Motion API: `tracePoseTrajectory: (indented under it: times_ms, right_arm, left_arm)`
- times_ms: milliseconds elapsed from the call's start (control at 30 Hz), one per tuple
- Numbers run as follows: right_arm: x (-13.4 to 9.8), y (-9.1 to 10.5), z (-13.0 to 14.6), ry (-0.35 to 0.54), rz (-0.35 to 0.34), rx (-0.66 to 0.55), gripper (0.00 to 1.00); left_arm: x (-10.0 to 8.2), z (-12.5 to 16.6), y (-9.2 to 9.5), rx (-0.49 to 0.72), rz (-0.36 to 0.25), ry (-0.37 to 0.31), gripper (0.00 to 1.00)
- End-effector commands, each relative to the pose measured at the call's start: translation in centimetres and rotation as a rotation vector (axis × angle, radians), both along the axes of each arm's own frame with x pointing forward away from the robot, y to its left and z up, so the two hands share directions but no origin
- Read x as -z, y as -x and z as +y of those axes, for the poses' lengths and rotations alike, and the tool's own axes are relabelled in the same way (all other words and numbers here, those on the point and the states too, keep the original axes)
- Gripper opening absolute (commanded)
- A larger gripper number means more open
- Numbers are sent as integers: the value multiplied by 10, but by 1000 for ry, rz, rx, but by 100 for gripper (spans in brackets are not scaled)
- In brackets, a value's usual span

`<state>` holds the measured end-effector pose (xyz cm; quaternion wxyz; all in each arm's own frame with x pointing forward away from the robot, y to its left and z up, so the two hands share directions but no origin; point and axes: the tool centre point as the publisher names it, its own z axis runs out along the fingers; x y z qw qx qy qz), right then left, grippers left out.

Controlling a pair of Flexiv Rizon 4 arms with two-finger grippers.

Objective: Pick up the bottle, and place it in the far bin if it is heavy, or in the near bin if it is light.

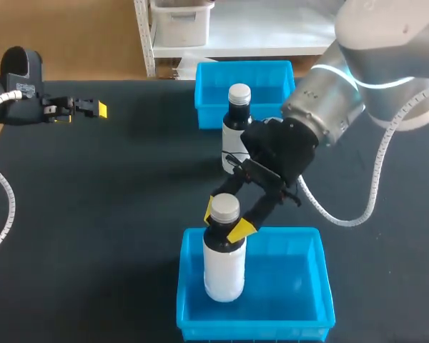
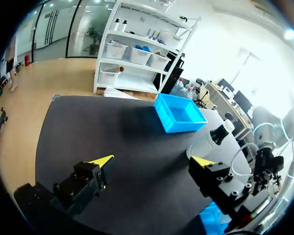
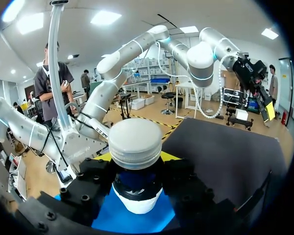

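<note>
Cable (image 1: pixel 0 179), ribbed and pale, loops off the left arm (image 1: pixel 18 86), which is cut off at the left edge over the far left of the table (image 1: pixel 114 207), a matte black sheet. Left gripper (image 2: pixel 153 161) hangs there with fingers spread wide, nothing between them. In the head view only one yellow tip is plain, the other hard to make out. Middle, near side: white bottle (image 1: pixel 224 268), smooth opaque cylinder with rounded shoulder and ribbed pale screw cap (image 1: pixel 225 206), stands upright with its lower half inside the near bin (image 1: pixel 293 318), toward that bin's left wall. Cannot tell whether its base sits on the floor. Right gripper (image 1: pixel 225 220) pinches the neck just under the cap, one yellow tip on each side. The neck itself is mostly covered, and the right wrist view shows only a dark collar between cap and white body. Near bin is glossy blue plastic, rectangular with a rolled rim, its near wall cut by the frame. Behind it a dark bottle (image 1: pixel 236 132) with a white cap stands on the table just in front of the far bin (image 1: pixel 264 71), its lower right part hidden by the gripper's black body. Far bin is the same blue plastic, its right corner blocked by the grey, rounded right arm (image 1: pixel 329 100).
</note>
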<state>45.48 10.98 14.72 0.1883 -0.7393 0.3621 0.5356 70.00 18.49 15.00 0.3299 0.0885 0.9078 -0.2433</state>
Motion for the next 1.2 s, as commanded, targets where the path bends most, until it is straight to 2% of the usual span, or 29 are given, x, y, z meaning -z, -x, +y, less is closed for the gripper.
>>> tracePoseTrajectory:
  times_ms: [33, 700, 867, 1100, 1200]
  right_arm:
    - [-1, 1, -2, 3, -8, 15, 0]
    - [5, -2, -6, 14, -9, 36, 0]
    - [6, -2, -6, 22, -11, 38, 19]
    - [8, -1, -6, 30, -14, 38, 27]
    - [8, -1, -7, 34, -16, 37, 38]
  left_arm:
    - [0, 0, 0, 0, 0, 0, 100]
    - [0, 0, 0, 0, 0, 0, 100]
    - [0, 0, 0, 0, 0, 0, 100]
    - [0, 0, 0, 0, 0, 0, 100]
    - [0, 0, 0, 0, 0, 0, 100]
